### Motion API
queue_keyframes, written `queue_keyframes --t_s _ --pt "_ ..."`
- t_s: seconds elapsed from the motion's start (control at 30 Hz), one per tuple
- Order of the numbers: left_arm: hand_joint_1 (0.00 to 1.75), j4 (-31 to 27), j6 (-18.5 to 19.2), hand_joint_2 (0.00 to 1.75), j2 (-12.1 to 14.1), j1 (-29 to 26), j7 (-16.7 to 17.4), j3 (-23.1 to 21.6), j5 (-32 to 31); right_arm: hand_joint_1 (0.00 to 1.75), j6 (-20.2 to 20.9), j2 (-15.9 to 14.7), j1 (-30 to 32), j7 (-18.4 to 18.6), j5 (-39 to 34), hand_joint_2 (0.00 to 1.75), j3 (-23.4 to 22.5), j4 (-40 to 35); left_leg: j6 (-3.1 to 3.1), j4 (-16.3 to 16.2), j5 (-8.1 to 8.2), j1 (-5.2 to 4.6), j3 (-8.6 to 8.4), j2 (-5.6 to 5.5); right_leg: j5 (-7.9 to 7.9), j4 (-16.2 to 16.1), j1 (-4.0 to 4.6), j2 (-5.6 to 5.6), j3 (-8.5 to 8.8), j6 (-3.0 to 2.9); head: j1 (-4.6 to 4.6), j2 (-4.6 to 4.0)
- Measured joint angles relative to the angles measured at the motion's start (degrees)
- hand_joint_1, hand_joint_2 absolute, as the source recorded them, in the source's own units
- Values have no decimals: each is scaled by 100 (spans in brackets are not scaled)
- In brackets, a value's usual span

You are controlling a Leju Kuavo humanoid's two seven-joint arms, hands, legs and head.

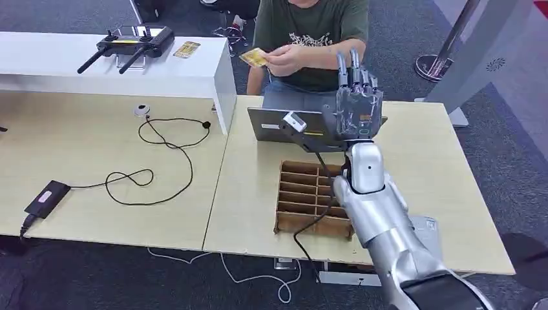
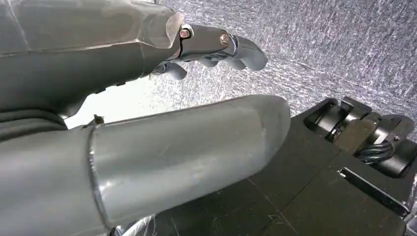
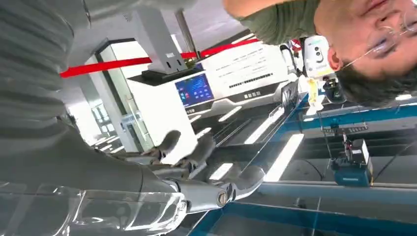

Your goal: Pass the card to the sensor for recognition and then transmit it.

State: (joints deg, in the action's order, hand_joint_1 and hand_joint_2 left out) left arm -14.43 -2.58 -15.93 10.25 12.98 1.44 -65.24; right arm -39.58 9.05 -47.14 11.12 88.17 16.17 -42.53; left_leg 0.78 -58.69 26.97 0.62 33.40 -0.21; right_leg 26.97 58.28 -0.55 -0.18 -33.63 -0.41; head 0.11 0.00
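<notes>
Raised upright over the far edge of the pale wooden table [image 1: 426, 168], the right hand [image 1: 356, 102] stands with fingers straight, apart and empty in the head view. Beyond it, a seated person in a green shirt [image 1: 310, 29] holds the small flat yellow card [image 1: 254, 57] in one hand. A slotted brown cardboard organiser [image 1: 309, 197] lies nearer. At the left wrist, the left hand [image 2: 216, 46] has its fingers open, nothing in them. At the right wrist, the right hand's fingers [image 3: 196, 157] reach out loosely, holding nothing.
</notes>
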Motion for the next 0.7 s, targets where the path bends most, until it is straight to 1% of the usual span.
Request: queue_keyframes --t_s 0.33,0.7 --pt "0 0 -44 0 0 -2 0 50 41 0 0 31 29 -31 0 175 -2 -37 0 0 0 0 0 0 0 0 0 0 0 0 0 0" --pt "0 0 -87 0 33 -6 26 111 66 0 0 31 225 -142 -11 175 -120 -413 0 0 0 0 0 0 0 -1 0 0 -1 0 0 0"
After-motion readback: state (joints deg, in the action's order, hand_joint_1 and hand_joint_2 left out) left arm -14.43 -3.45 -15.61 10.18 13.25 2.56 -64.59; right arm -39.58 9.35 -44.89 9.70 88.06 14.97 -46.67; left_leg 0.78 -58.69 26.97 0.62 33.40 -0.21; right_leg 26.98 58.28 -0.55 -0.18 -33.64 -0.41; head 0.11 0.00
